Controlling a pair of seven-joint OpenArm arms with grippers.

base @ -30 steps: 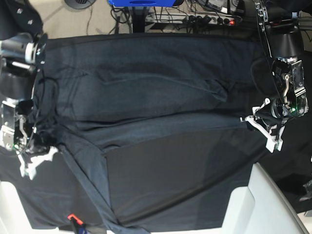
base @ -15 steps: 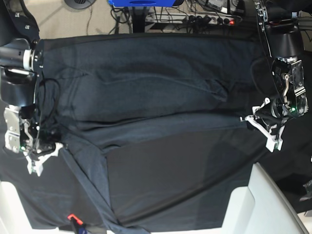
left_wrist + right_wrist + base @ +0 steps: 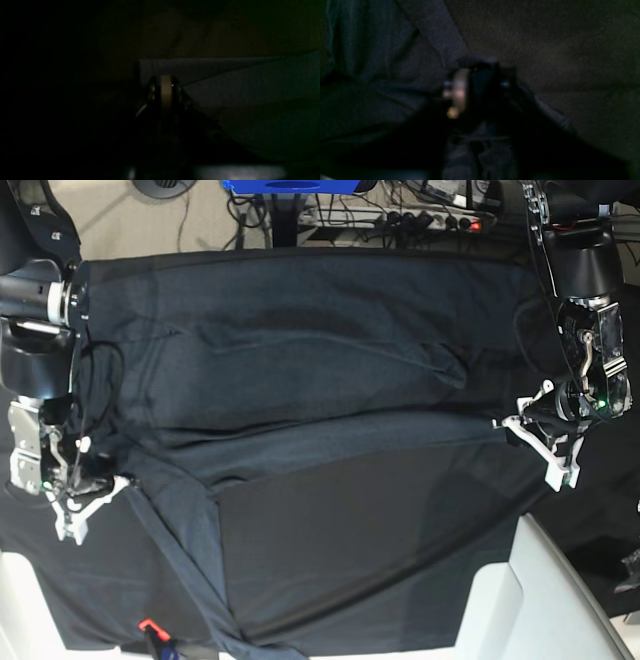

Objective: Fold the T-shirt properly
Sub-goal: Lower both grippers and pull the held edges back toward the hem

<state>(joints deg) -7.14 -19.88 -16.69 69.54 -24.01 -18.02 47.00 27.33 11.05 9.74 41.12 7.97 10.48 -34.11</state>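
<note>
Fabric of the T-shirt (image 3: 330, 380) lies spread across the black tablecloth (image 3: 350, 580), its long axis running side to side in the base view, with a folded edge crossing the middle from one gripper to the other. A narrower strip of the shirt trails from near the right gripper (image 3: 85, 498) down toward the bottom edge of the view, ending beside a small red tag (image 3: 147, 625). Which end holds the neckline cannot be made out.

At the shirt's edge on the base view's right, the left gripper (image 3: 535, 438) has its white fingers (image 3: 550, 460) at the corner of the fold; its wrist view is very dark, and whether the jaws are pinched on cloth cannot be told. The right gripper sits at the opposite edge with a dark fold between its fingers (image 3: 458, 92) in the blurred wrist view, but a firm grip cannot be confirmed.

Compared with a second ago, the right gripper has moved slightly downward and sideways at the shirt's edge, while the left gripper has barely shifted. The shirt's outline is unchanged.
</note>
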